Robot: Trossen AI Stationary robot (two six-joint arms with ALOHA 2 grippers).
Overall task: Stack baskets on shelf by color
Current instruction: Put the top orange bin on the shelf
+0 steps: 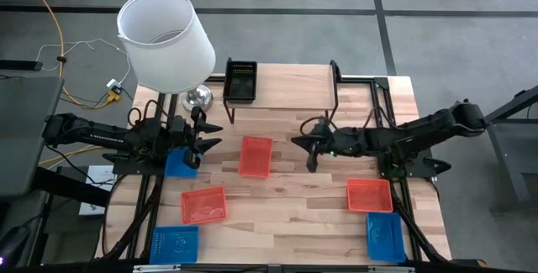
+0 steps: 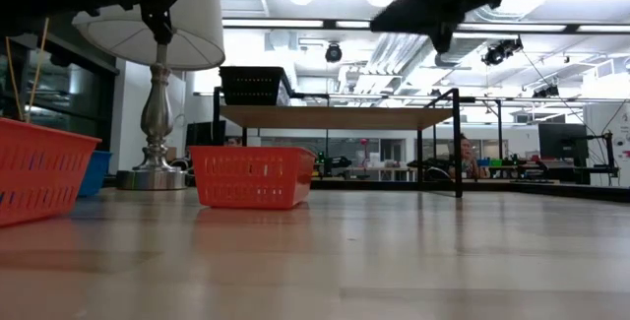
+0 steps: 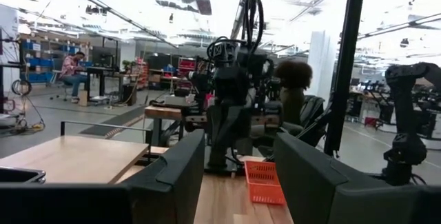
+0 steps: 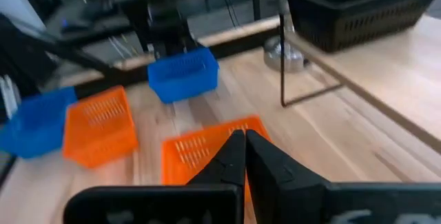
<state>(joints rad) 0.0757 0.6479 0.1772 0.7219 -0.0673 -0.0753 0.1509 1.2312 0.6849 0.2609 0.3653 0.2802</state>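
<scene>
A black basket [image 1: 240, 80] stands on the left end of the wooden shelf [image 1: 290, 88], and it also shows in the low view [image 2: 254, 86]. One red basket [image 1: 255, 155] lies mid-table in front of the shelf. More baskets lie around it: red [image 1: 203, 204], red [image 1: 370, 195], blue [image 1: 174, 244], blue [image 1: 385, 235] and blue [image 1: 179, 164]. My left gripper [image 1: 214, 136] hovers open just right of that last blue basket, pointing right. My right gripper [image 1: 301, 143] is shut and raised above the table, just right of the middle red basket [image 4: 207, 148].
A white-shaded lamp [image 1: 166, 38] with a chrome base stands at the far left, beside the shelf. The shelf's black legs [image 1: 334, 97] rise just behind my right gripper. Bare wood lies between the baskets at mid-table. People sit in the room beyond.
</scene>
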